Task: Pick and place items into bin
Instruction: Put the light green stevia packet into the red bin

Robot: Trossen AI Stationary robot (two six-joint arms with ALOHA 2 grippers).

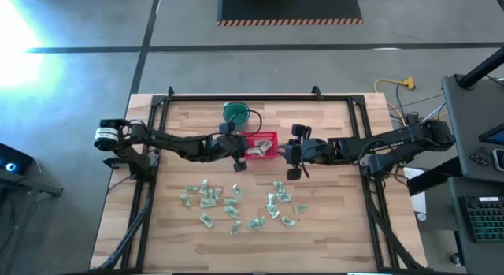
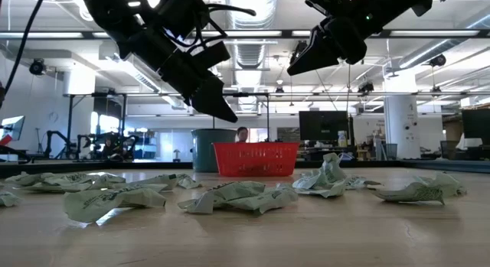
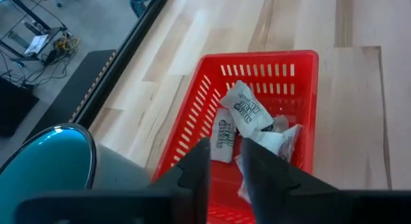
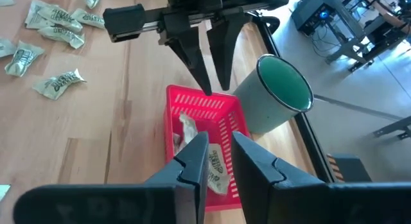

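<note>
The red mesh-sided bin (image 1: 264, 138) stands at the table's far middle, with several pale green-and-white wrapped items (image 3: 247, 112) lying inside it. Many more items (image 1: 236, 204) lie scattered on the wood toward the near edge. My left gripper (image 3: 225, 153) hovers over the bin's left side, slanting down, open, with nothing between its fingers. My right gripper (image 4: 218, 144) hovers over the bin's right side, slanting down toward it. Its fingers are a little apart and nothing is between them. In the low view my right gripper hangs well above the bin (image 2: 256, 158), my left just above its rim.
A round dark green cup (image 1: 235, 113) stands just beyond the bin's far left corner, close to my left gripper. A black frame rail (image 1: 260, 98) runs along the table's far edge. The scattered items cover the near middle, and bare wood lies to either side of them.
</note>
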